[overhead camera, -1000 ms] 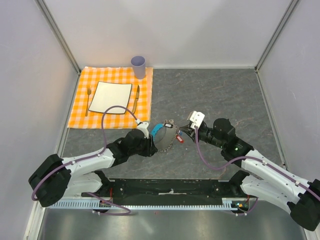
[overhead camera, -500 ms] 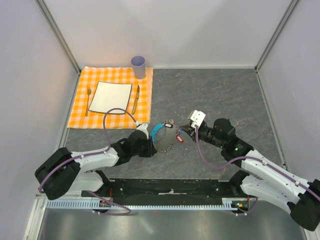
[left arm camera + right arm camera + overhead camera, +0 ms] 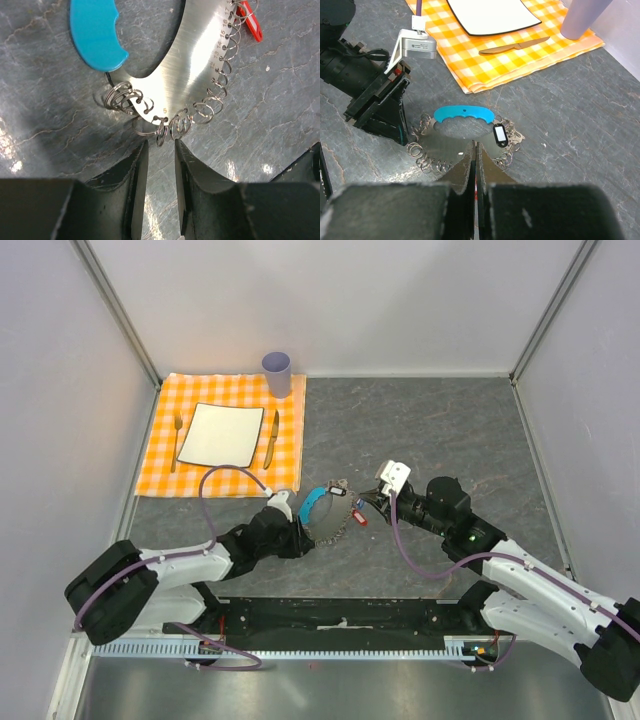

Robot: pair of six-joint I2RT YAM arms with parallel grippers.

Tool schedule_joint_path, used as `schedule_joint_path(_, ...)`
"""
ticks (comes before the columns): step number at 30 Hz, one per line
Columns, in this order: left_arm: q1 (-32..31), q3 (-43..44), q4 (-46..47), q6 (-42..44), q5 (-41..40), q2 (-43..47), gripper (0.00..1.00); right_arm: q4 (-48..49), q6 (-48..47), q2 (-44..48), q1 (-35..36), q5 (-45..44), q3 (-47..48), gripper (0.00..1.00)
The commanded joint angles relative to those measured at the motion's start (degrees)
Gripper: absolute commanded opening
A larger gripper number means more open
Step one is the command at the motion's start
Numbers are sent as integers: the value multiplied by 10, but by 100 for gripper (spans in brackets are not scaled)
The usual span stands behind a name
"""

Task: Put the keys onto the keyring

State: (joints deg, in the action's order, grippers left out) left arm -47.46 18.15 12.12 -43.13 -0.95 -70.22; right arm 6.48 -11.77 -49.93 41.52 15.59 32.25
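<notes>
Lining up on small rings (image 3: pixel 170 125) at keyring (image 3: pixel 195 65) edge: left gripper (image 3: pixel 160 150) fingers narrowly apart, empty. Right gripper (image 3: pixel 475 149) stood shut well above keyring. Next move likely needed pinching single ring.

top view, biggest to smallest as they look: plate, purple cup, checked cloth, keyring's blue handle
checked cloth
plate
purple cup and keyring's blue handle: look much alike, not ranked
</notes>
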Motion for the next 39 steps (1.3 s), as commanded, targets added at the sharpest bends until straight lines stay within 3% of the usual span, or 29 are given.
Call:
schedule_joint_path(1, -6, -23, -29, -38, -4, 15, 35, 20, 2, -2, 2, 5, 1, 0)
schedule_joint_path(8, -7, -19, -19, -38, -1, -4, 34, 20, 2, -5, 2, 10, 4, 0)
schedule_joint_path(13, -8, -5, -10, -31, 8, -39, 26, 18, 1, -4, 1, 10, 4, 0)
schedule_joint_path(31, -11, -12, -10, -34, 7, -29, 20, 15, -1, -2, 2, 12, 4, 0)
schedule_joint_path(39, -12, -10, -20, -1, 8, 0, 2, 15, -2, 3, 1, 12, 4, 0)
